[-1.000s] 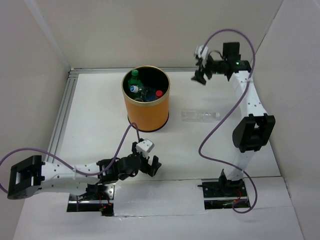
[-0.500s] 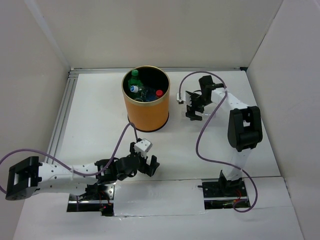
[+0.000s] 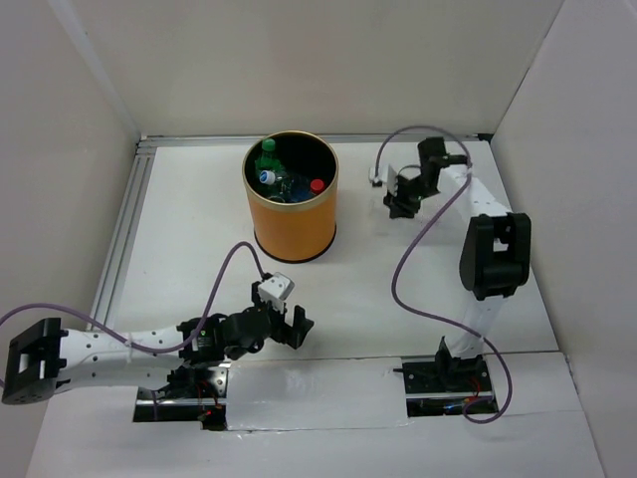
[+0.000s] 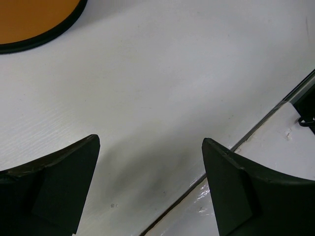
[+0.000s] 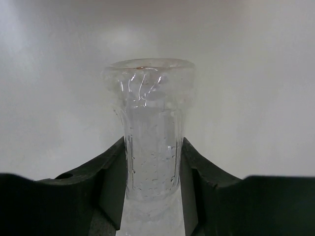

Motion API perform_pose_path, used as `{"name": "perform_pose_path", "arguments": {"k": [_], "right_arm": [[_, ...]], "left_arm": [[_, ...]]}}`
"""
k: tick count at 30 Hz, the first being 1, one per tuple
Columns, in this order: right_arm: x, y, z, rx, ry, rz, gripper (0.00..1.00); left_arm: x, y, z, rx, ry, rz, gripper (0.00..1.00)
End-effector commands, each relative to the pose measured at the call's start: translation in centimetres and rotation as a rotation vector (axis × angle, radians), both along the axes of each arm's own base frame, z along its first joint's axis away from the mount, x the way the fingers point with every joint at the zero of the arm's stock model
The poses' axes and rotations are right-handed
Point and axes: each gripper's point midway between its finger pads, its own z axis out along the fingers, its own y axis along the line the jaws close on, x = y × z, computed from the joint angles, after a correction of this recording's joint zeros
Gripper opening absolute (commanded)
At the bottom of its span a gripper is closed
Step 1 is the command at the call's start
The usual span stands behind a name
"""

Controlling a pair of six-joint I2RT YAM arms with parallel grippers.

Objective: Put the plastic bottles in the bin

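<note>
In the right wrist view a plain clear plastic bottle (image 5: 150, 113) stands between my right gripper's (image 5: 152, 147) two black fingers, which press on its sides. Seen from above, that gripper (image 3: 401, 195) hangs right of the bin and the arm hides the bottle. The orange bin (image 3: 291, 204) stands at centre back; inside lie several bottles, with a green cap (image 3: 269, 145), a blue cap (image 3: 266, 177) and a red cap (image 3: 317, 185). My left gripper (image 3: 286, 333) is low near the table's front edge, open (image 4: 150, 143) over bare table, nothing between its fingers.
The bin's black base rim (image 4: 44, 37) shows at the left wrist view's top left. An aluminium rail (image 3: 123, 224) runs along the table's left side. White walls close in the back and both sides. A seam (image 4: 231, 147) crosses the table by the left gripper.
My right gripper came down onto the clear bottle lying right of the bin and shut on it. The left arm shifted slightly left.
</note>
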Motion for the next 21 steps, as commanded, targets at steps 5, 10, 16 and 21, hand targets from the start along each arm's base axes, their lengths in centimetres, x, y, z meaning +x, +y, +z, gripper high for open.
{"name": "perform_pose_path", "arguments": {"k": [5, 10, 16, 21], "right_arm": [[2.2, 5.3, 30.1, 0.476, -0.553, 0.014, 0.25], [-1.0, 14.1, 36.8, 0.796, -0.508, 0.165, 0.28], [-1.7, 24.6, 36.5, 0.882, -0.359, 0.352, 0.38], [1.0, 28.7, 31.8, 0.867, -0.236, 0.315, 0.6]], "left_arm": [[0.4, 0.5, 2.1, -0.112, -0.024, 0.052, 0.97], [0.3, 0.8, 1.8, -0.111, -0.015, 0.056, 0.97], [0.1, 1.0, 1.9, -0.123, -0.001, 0.064, 0.97], [0.2, 1.2, 2.0, -0.139, -0.003, 0.077, 0.97]]}}
